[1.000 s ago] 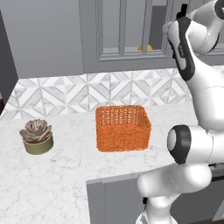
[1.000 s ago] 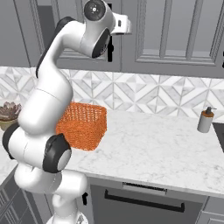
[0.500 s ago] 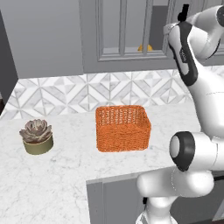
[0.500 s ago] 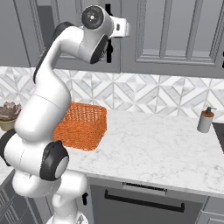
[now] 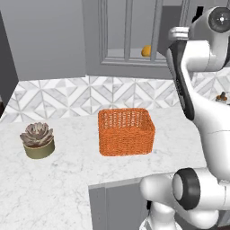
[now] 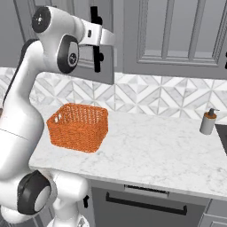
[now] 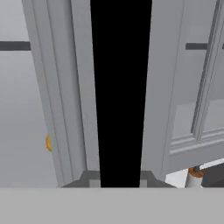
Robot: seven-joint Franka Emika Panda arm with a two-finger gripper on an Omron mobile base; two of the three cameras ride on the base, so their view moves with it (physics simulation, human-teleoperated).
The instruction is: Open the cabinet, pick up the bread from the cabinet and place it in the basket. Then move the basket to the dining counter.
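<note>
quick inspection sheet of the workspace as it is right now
surface: white marble worktop, geometric tile backsplash.
job's things: bright orange woven basket on worktop, nothing seen inside; small golden-orange bread inside grey glass-pane cabinet; cabinet door swung partly open.
clutter: potted succulent left of basket; soap dispenser at far right.
grippers: gripper shut on long black bar handle.
cables: nothing seen.
surroundings: solid grey cabinet to the left.

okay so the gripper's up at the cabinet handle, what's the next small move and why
Probably pull the handle outward to swing the cabinet door wider. The gripper looks shut on the handle, the door seems barely open, and the bread sits inside, behind the glass.
</note>
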